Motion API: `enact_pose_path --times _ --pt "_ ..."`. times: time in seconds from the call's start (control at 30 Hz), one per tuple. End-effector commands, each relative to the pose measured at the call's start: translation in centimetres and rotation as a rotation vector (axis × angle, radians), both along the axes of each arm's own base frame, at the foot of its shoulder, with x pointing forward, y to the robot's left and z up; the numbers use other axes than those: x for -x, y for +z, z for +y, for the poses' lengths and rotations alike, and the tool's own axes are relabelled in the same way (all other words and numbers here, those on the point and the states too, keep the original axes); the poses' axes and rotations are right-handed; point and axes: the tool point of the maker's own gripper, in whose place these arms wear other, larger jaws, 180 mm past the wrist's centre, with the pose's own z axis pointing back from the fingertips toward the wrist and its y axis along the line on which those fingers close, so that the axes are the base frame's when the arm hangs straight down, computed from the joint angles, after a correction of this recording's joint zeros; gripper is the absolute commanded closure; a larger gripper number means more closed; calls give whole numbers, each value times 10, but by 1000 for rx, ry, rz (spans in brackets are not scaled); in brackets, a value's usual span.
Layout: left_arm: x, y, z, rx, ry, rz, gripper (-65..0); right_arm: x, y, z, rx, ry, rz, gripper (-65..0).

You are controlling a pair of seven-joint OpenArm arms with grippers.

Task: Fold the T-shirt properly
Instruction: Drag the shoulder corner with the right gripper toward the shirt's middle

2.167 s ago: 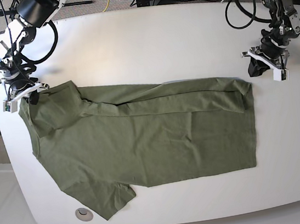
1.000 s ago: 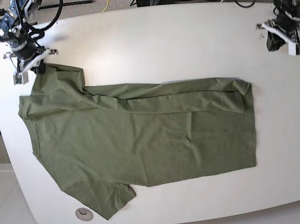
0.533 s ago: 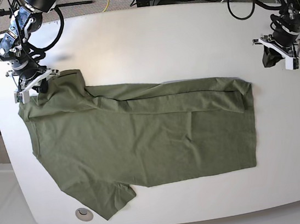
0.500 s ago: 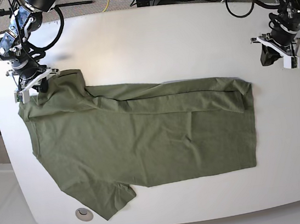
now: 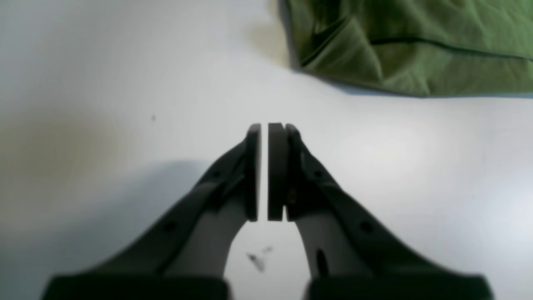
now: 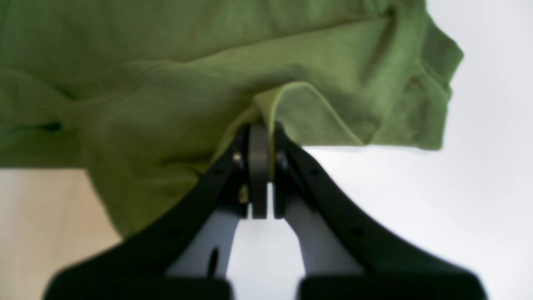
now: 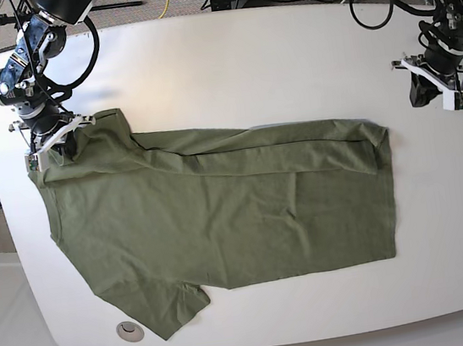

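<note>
One olive-green T-shirt [image 7: 219,209] lies spread across the middle of the white table [image 7: 242,61], its hem edge toward the base view's right stopping short of the table's rim and its lower sleeve near the front rim, with a wide bare strip of tabletop along the far side. Of the two grippers, the right gripper [image 6: 260,129] has its jaws pressed together on a raised fold of the shirt's upper sleeve near the table's left edge in the base view. The left gripper [image 5: 264,129] hangs with jaws nearly touching and nothing between them above bare tabletop, well apart from the shirt's corner.
</note>
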Motion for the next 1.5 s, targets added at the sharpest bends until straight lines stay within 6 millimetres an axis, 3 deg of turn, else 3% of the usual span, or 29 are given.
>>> enact_pose_path --times 0.0,0.4,0.6,1.07,1.47 --pt "-15 22 5 -28 -8 -72 -9 -16 20 3 13 24 -78 0" --pt "-31 26 8 -7 15 -112 -8 -40 26 31 -7 102 -106 0" --pt "-37 33 10 -3 26 -144 -11 -43 18 24 -34 78 -95 0" --pt "-47 30 20 -16 44 -132 -14 -53 22 17 -59 39 -122 -2" --pt "-52 43 17 -29 36 -172 -11 -77 29 27 -84 65 -136 -1"
